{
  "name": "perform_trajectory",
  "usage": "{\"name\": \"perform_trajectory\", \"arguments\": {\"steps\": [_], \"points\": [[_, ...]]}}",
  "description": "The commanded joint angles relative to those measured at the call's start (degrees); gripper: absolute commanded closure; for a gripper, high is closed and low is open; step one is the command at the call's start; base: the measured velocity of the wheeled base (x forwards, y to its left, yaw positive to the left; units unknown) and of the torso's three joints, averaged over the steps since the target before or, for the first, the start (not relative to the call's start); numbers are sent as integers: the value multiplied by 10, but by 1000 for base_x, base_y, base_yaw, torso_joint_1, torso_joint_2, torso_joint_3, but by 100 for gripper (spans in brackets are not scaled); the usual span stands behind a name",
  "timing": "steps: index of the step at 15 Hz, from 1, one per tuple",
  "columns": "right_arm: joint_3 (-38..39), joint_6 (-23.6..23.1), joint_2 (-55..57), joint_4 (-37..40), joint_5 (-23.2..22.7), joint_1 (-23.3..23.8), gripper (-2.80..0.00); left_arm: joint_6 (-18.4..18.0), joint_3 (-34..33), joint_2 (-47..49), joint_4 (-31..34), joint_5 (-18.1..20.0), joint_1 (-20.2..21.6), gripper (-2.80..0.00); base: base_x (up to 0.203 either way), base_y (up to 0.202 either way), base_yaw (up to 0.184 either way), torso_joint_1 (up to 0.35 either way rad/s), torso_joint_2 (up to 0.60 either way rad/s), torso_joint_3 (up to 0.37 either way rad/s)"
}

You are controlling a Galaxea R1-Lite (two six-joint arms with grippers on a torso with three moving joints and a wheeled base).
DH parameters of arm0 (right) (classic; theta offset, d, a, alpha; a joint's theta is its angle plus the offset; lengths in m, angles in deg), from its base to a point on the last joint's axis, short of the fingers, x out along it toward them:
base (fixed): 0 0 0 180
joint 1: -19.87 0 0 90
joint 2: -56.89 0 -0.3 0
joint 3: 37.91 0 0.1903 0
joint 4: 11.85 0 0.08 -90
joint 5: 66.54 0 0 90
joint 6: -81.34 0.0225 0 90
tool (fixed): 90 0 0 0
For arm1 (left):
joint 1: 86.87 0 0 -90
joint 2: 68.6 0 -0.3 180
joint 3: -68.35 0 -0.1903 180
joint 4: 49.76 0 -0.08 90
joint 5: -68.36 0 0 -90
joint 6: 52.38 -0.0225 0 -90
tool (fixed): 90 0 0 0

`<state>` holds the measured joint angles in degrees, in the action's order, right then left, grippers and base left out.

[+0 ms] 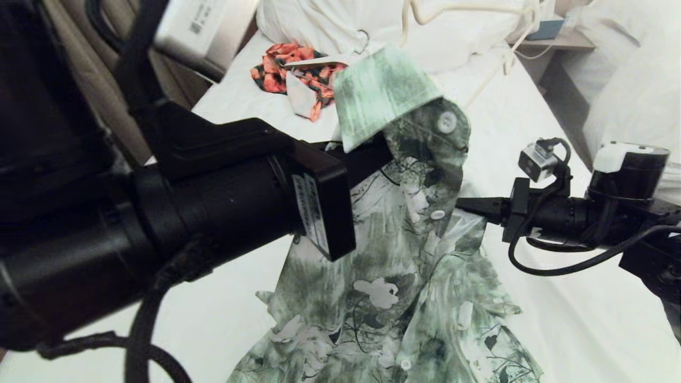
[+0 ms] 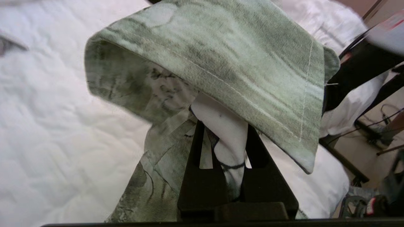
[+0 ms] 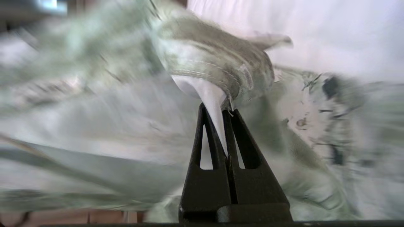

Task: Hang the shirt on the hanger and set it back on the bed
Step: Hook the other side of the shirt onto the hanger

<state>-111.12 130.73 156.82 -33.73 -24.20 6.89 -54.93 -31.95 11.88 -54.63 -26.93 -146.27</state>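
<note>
The green and white floral shirt (image 1: pixel 404 276) hangs from both grippers, its lower part spread on the bed (image 1: pixel 558 298). My left gripper (image 1: pixel 380 151) reaches in from the left and is shut on fabric under the raised collar (image 2: pixel 221 53); in the left wrist view a white fold sits pinched in that gripper (image 2: pixel 225 126). My right gripper (image 1: pixel 462 204) comes in from the right at the button placket. In the right wrist view this gripper (image 3: pixel 219 110) is shut on a stitched edge of the shirt (image 3: pixel 221 60). The thin cream hanger (image 1: pixel 407 21) reaches from the pillows down towards the shirt, touched by neither gripper.
An orange-red floral garment (image 1: pixel 298 74) with a broad white hanger lies at the far left of the bed. Big white pillows (image 1: pixel 330 21) fill the head end. A bedside table (image 1: pixel 553 37) and another bed (image 1: pixel 638 80) stand to the right.
</note>
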Motion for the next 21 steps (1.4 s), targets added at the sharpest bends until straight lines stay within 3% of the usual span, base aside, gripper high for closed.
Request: {"name": "perform_trajectory", "arguments": {"steps": [1, 10, 15, 21], "points": [[-2, 15, -7, -3, -4, 26, 0, 6, 1, 36, -2, -1, 4, 0, 0, 0, 0, 0, 0, 0], [-64, 64, -45, 6, 0, 99, 0, 10, 4, 50, 11, -3, -15, 0, 0, 0, 0, 0, 0, 0], [-76, 64, -48, 20, 0, 131, 0, 39, 33, 25, 95, -14, -36, 0, 0, 0, 0, 0, 0, 0], [-98, 51, -47, 21, 0, 139, 0, 40, 27, 35, 99, -15, -62, 0, 0, 0, 0, 0, 0, 0]]}}
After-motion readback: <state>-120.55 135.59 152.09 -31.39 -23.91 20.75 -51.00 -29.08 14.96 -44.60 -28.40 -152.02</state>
